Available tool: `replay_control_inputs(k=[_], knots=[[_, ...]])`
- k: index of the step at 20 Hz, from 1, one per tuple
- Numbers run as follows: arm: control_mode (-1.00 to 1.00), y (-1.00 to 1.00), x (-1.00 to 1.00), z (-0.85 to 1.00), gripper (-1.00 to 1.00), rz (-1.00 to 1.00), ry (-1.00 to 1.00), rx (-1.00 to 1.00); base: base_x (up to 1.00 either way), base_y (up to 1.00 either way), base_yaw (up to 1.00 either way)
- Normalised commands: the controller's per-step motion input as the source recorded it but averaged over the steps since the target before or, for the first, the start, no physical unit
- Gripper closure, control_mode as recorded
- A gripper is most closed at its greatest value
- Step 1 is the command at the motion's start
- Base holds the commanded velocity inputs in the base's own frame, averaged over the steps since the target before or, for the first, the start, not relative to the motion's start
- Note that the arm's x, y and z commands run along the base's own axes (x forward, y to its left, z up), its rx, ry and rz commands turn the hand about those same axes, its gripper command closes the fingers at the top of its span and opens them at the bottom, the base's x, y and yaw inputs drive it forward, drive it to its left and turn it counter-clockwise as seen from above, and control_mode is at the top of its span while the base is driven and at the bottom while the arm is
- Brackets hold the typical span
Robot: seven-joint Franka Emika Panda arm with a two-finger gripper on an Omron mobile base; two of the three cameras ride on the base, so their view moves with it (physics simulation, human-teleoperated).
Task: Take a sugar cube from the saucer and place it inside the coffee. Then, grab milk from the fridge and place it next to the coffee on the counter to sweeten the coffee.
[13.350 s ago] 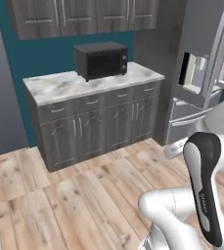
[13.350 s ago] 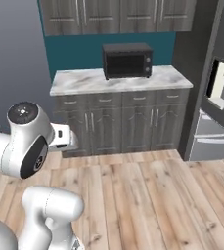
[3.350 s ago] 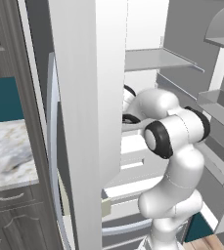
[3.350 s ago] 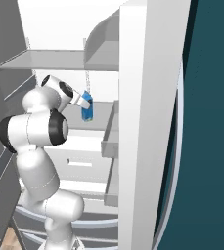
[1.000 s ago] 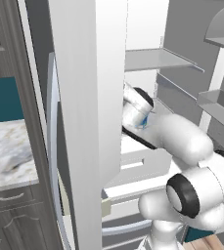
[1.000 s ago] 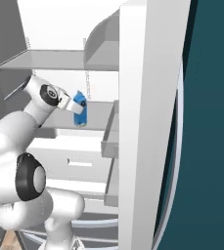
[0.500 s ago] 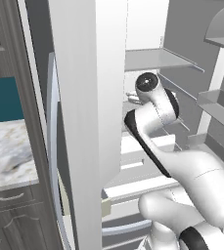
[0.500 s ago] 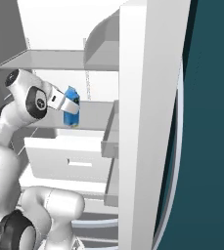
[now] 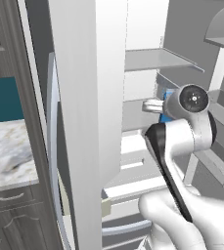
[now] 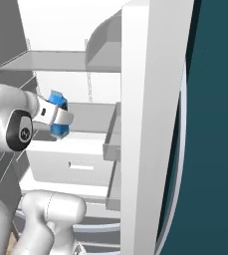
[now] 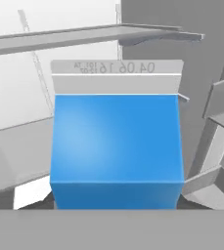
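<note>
My gripper is shut on the milk, a bright blue carton with a paler top, and holds it in the air in front of the open fridge. From the left base view a sliver of the milk shows behind my wrist. In the hand view the milk sits close up, its grey printed top flap pointing away. Pale fridge shelves lie behind it. The counter is at the left. The sugar cube, saucer and coffee are out of view.
The open fridge door stands between my arm and the counter. On the other side is another door with bins. Drawers sit low inside the fridge. Dark grey cabinets stand under the counter.
My arm has folded back toward the base with the carton in its grip. In the right base view the carton has moved left and slightly down, away from the shelf.
</note>
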Motion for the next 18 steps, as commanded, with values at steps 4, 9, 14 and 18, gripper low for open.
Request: replay_control_inputs(k=[4, 9, 14, 18], knots=[[-1.0, 0.0, -1.0, 0.14, 1.0, 0.13, -0.16, 0.0, 0.0, 0.0, 0.0], [1.0, 0.0, -0.4, 0.06, 1.0, 0.06, -0.08, 0.01, -0.6, -0.01, 0.18], [1.0, 0.0, 0.0, 0.0, 1.0, 0.0, 0.0, 0.0, -1.0, -0.01, 0.58], [1.0, 0.0, 0.0, 0.0, 1.0, 0.0, 0.0, 0.0, -0.99, 0.0, 0.78]])
